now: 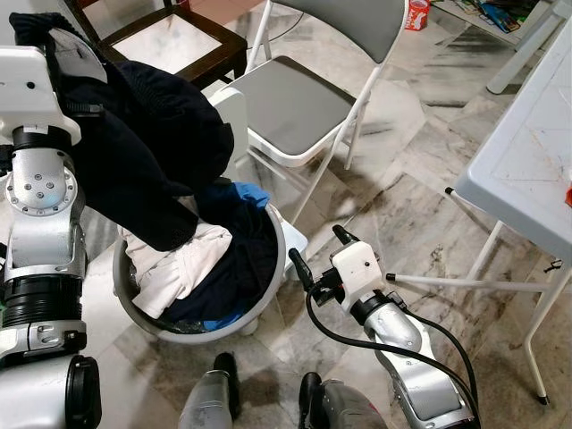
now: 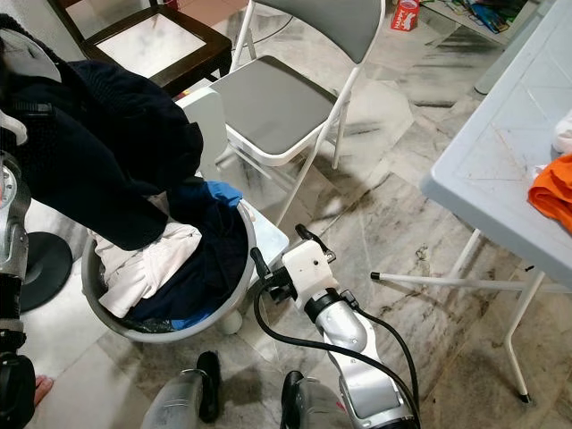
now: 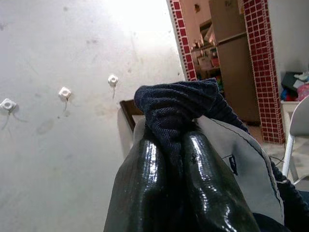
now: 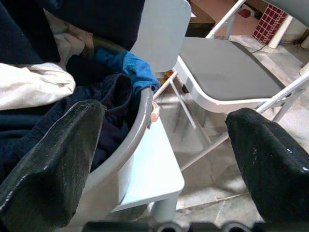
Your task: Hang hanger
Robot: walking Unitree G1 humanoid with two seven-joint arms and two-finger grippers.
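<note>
Even daylight lit the sharp head views; glare bleached the wall (image 3: 140,19) at twelve o'clock; near fingers (image 3: 145,188) blurred.

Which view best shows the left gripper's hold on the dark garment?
Left wrist view: the left gripper is shut on the dark garment, fabric bunched between its fingers. The eye views show the garment hanging over the basket, hiding the grip.

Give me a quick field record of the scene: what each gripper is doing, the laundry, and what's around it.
left gripper: raised, shut on dark garment
dark garment: lifted, lower end hanging into the basin
right gripper: open, low beside the basin rim
basin: grey, round, on a white plastic chair, holding white cloth, dark clothes and blue cloth
folding chair: white frame, grey seat, behind the basin
table: to the robot's right
hanger: cannot tell, none made out
</note>
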